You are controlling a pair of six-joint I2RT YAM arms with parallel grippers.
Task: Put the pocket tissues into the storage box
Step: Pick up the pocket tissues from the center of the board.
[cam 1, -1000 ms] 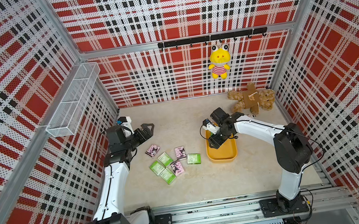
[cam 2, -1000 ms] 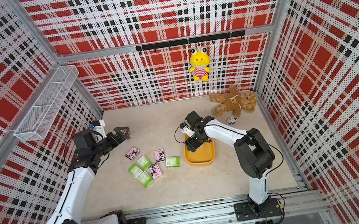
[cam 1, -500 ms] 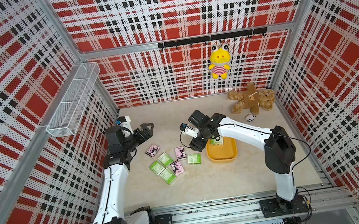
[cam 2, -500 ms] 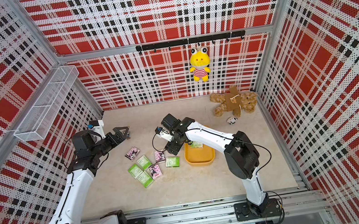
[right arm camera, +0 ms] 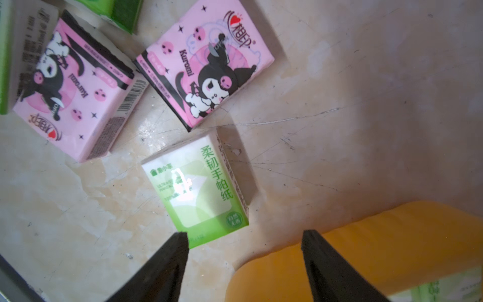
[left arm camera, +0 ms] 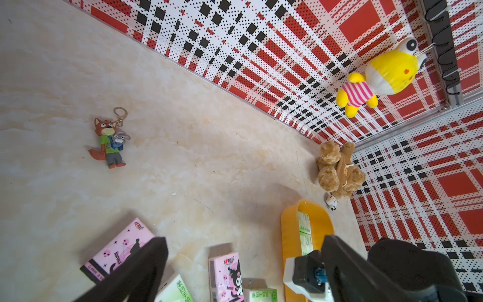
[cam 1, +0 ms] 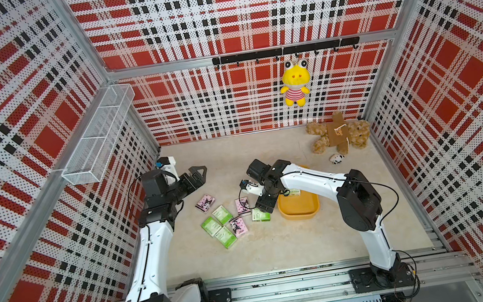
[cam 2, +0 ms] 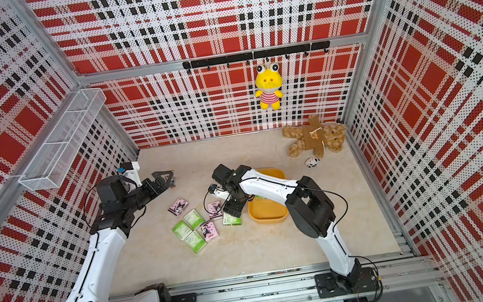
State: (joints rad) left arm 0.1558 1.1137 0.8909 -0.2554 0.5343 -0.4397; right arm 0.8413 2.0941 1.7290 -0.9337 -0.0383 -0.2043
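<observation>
Progress check. Storage box (cam 1: 300,216) sits on the floor (cam 1: 249,263) beside the loose pile. In the left wrist view I make out two boxed packs (left arm camera: 304,230), both green, lying end to end inside it. The right arm crosses over part of the box, so whether more are in there I cannot tell.

Seven pocket tissues (cam 1: 224,221) lie outside the box: four green, three pink, in a loose cluster, some touching. My estimate: roughly a quarter done, most of the work left.

Right gripper (right arm camera: 245,234): jaws apart, nothing between them, poised low over the nearest green pack (right arm camera: 198,188). That pack lies flat, just beside the box rim, with a gap between the two. I judge it the next pick.

Left gripper (left arm camera: 243,241): jaws wide, empty, held above the far side of the pile, near a pink pack (left arm camera: 117,248).

Appearance: packs are small, flat and film-wrapped, and the film catches glare. The green ones carry a white panel and Chinese print. The pink ones show a dark cartoon figure marked "Kuromi". They look soft, so I expect some give under the pads. The box is shallow, yellow-orange, with rounded corners
</observation>
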